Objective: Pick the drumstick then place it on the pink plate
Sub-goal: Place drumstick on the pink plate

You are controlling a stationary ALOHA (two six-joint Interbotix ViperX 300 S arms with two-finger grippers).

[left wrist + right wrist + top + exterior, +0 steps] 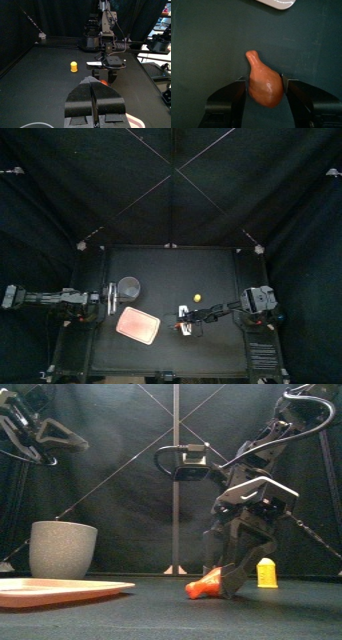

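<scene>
An orange-brown drumstick [263, 86] lies between the jaws of my right gripper [264, 79], which are shut on its thick end; the thin end points away from the wrist. In the front view the drumstick [203, 588] sits low, at or just above the table, under the right gripper [230, 580]. The pink plate [138, 325] lies flat to the left of that gripper [187, 322], a short way off. My left gripper [93, 82] is shut and holds nothing; it hangs high over the table's left side [34, 429].
A tall grey speckled cup [62, 549] stands behind the plate [54, 591] at the left. A small yellow toy [267, 572] stands behind the right gripper, toward the back right.
</scene>
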